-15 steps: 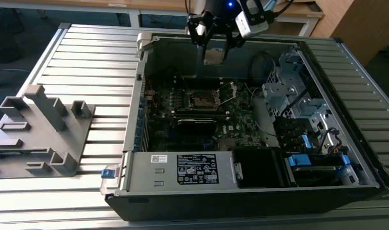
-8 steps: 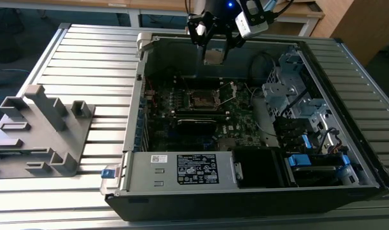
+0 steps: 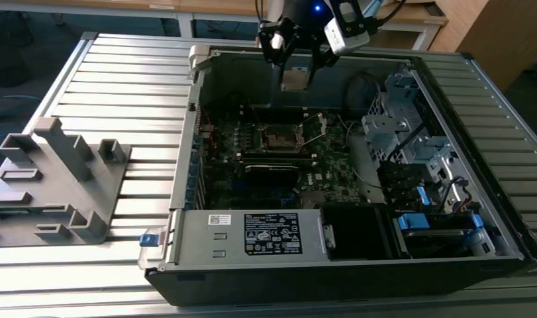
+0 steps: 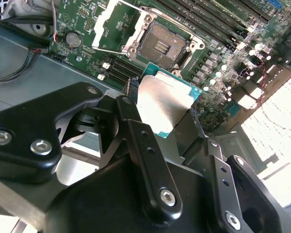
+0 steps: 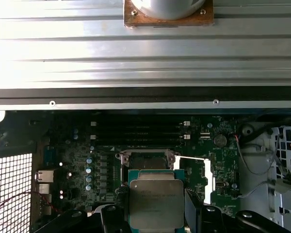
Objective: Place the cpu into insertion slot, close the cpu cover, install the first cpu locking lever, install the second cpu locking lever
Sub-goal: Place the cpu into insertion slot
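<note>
Table: 1 slatted aluminium table (image 3: pixel 118 86), carrying everything else.
Case: 1 open dark grey computer tower (image 3: pixel 339 278) lying on its side, inside facing up.
Fixture: 1 light grey plastic block with upright posts (image 3: pixel 56 179), beside the case on the exterior view's left, apart from it.
Box: 1 white-labelled grey metal box (image 3: pixel 206 242) inside the case along its near wall.
Board: 1 dark green circuit board (image 3: pixel 330 159) on the case floor.
Gripper: 1 black two-finger gripper (image 3: pixel 294 74), its two fingers clamped narrow on opposite edges of the cpu.
Cpu: 1 small flat square chip with dull silvery metal top and green rim (image 5: pixel 156 201), held in the air above the board, clear of the socket.
Slot: 1 square black socket recess with silvery rim (image 4: pixel 160 46), empty.
Cover: 1 thin silvery metal frame plate (image 5: pixel 208 179), flipped open beside the socket.
Exterior view: shows the chip raised well above the board.
Wrist views: both show the socket close up behind the chip.
</note>
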